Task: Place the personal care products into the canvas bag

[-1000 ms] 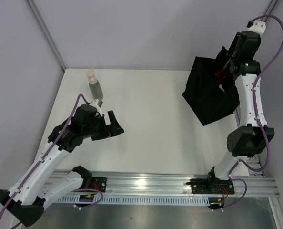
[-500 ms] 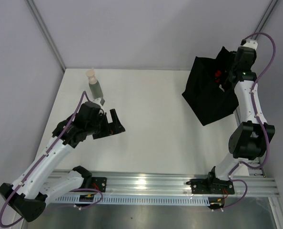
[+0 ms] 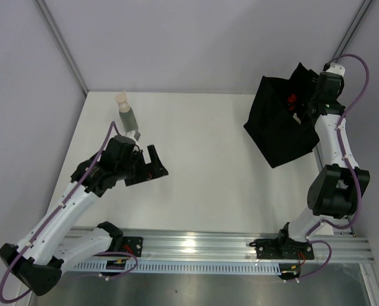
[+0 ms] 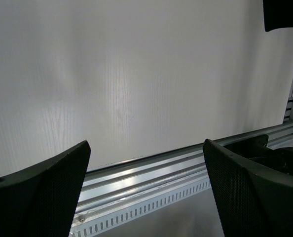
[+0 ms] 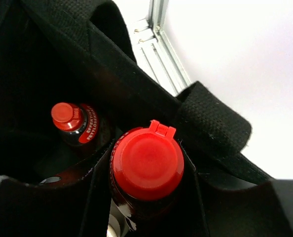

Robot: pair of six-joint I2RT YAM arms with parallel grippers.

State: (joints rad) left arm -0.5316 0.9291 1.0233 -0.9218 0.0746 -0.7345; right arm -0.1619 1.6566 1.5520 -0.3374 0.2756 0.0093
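Right arm (image 3: 335, 137) has come down over the canvas bag (image 3: 279, 137) at the tabletop's (image 3: 208, 166) far right; grey-green bottle (image 3: 127, 116) sits far left. Left wrist: left jaws released, nothing between. Right wrist: right jaws clenched on dark, red-capped bottle (image 5: 146, 165) at the bag's mouth; red-capped bottle (image 5: 70, 118) inside.

The table (image 3: 202, 159) I work over is white, with a faint wood grain showing in my left wrist view. Along its six o'clock edge runs an aluminium rail (image 3: 202, 245). At about ten o'clock, close to the far left corner, is a grey-green bottle (image 3: 127, 116) with a cream cap; I cannot tell whether it stands or lies. At two o'clock, against the right edge, sits the black canvas bag (image 3: 275, 131), well apart from the bottle.
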